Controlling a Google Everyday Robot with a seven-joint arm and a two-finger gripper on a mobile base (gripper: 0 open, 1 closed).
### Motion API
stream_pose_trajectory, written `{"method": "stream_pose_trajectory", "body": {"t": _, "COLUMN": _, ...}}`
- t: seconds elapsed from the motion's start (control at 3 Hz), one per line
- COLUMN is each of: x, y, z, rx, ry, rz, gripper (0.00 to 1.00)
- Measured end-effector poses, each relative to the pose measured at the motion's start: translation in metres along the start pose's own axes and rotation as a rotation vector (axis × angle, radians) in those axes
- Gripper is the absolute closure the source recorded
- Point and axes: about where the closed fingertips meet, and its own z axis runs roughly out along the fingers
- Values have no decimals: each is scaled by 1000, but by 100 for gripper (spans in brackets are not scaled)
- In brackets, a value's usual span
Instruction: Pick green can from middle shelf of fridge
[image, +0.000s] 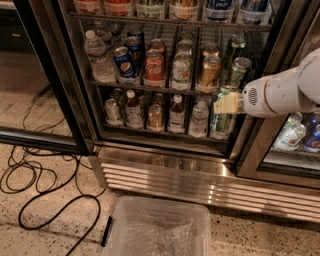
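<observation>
Standing upright at the right end of the middle shelf (165, 90) of the fridge (200, 180): a green can (239, 71), long axis vertical, silver top rim pointing up, base on the wire rack just behind the front rail. Just beside it on the left, a gold-tan can (210, 72); further left along the same rail, a whitish can (181, 72), a red can (154, 67), a blue can (123, 62) and a clear water bottle (97, 57) near the left edge. Behind the green can, toward the shelf's back right corner, a second dark green can (235, 47), also upright.

Reaching in from the right on a white arm (285, 90): the end effector (227, 103), pale yellow, pointing left, below the middle shelf's front rail and lower than the green can, apart from it. Open or closed: closed. Partly covered by it, another green can (220, 122), held in its grip in front of the lower shelf.

On the floor before the ribbed steel base, a clear plastic bin (160, 225); to the left, loops of black cable (45, 200).
</observation>
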Motion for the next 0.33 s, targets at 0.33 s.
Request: {"method": "stream_pose_trajectory", "body": {"t": 0.33, "x": 0, "y": 0, "z": 0, "rx": 0, "ry": 0, "rz": 0, "gripper": 100}}
